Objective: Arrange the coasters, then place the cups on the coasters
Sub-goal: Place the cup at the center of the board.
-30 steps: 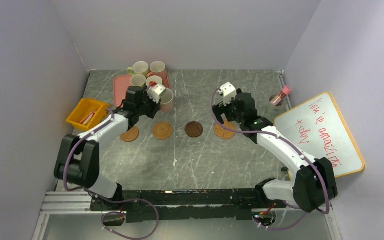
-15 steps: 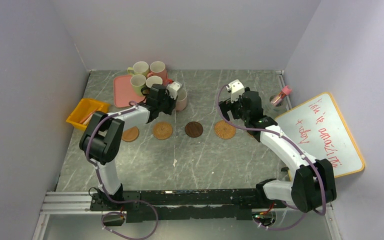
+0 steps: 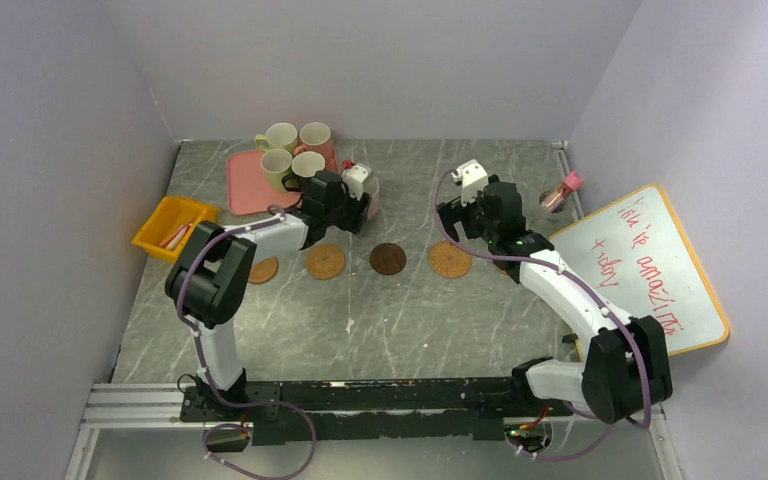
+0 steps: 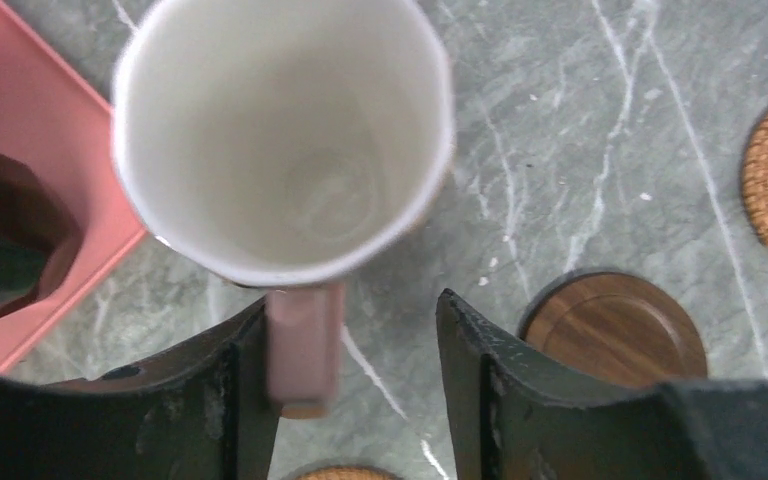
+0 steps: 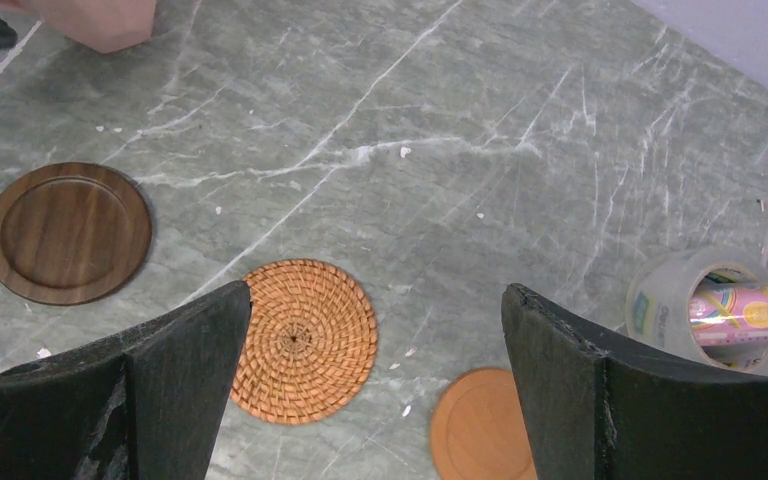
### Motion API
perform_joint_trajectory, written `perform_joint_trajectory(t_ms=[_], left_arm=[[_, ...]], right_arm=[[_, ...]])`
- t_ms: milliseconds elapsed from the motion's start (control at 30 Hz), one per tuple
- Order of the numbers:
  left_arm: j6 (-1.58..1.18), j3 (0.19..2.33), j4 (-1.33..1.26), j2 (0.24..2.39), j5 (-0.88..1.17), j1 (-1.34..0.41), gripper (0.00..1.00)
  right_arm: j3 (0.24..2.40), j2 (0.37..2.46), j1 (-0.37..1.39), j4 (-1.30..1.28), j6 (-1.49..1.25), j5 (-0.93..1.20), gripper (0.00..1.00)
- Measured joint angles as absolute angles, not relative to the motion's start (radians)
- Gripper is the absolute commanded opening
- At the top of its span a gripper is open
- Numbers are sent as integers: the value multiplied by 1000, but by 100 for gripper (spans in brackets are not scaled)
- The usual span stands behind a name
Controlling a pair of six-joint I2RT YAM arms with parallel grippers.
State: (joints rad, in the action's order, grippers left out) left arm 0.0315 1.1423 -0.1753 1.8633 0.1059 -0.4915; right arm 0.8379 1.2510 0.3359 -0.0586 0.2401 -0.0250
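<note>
pink cup (image 4: 280,130), one of five, handle between left gripper's (image 4: 350,305) parted jaws; right gripper (image 5: 375,290) spread wide above three coasters (image 5: 67,232).

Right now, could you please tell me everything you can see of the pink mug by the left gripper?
The pink mug looks ceramic, with a pale, empty inside and a round rim. It stands upright on the grey table, beside the pink tray. Its handle lies between the open fingers of the left gripper.
</note>
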Motion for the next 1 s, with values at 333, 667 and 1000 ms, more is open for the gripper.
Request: perform_joint_trajectory(t_ms=[333, 667, 1000], left_arm=[[-32, 1172, -101, 1860, 97, -538, 73], [-68, 1179, -8, 1798, 97, -569, 71], [-76, 1202, 58, 1794, 134, -603, 72]], right_arm=[[838, 1251, 336, -59, 240, -22, 99], [838, 1251, 336, -59, 240, -17, 99], [838, 1251, 336, -59, 240, -17, 99]])
